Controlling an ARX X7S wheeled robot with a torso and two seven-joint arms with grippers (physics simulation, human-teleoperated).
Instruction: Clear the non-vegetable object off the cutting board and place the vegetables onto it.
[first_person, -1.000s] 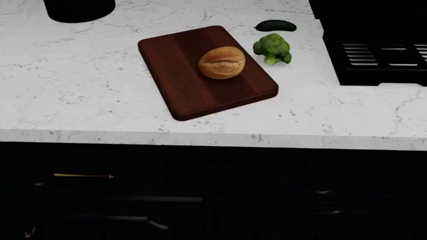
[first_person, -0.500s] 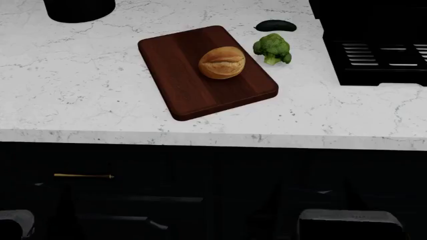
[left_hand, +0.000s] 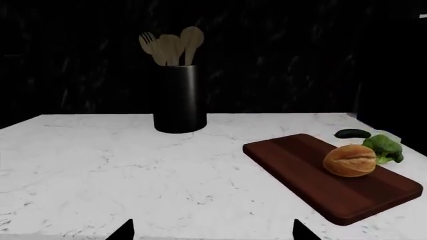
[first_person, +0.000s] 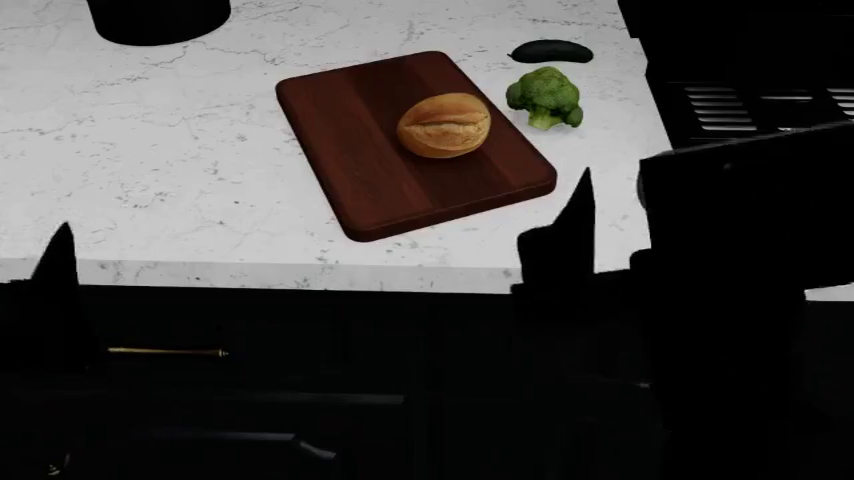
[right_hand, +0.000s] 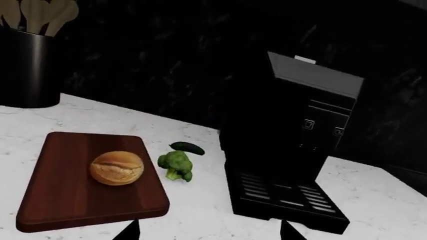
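Right now I see the cutting board (first_person: 414, 145) lying on the white marble counter (first_person: 160, 180), well ahead of both claws, with the bread roll (first_person: 445, 125) resting on its middle. Beyond the board's far right corner, off the wood, sits the broccoli (first_person: 545, 97), and the cucumber (first_person: 551, 51) lies just behind it; both are ahead of my right gripper (right_hand: 208, 231) and slightly toward the board side. From my left gripper (left_hand: 212, 231), the board is forward and off to the right. Each claw shows two dark fingertips spread wide apart with nothing between them, so both are released. Compared with half a second ago, my arms have risen into the head view, dark shapes now covering the counter's near edge; the food has not shifted. Behind the board stands a black utensil holder (left_hand: 179, 98); a black coffee machine (right_hand: 293, 150) sits right of the vegetables. I can read no writing anywhere.
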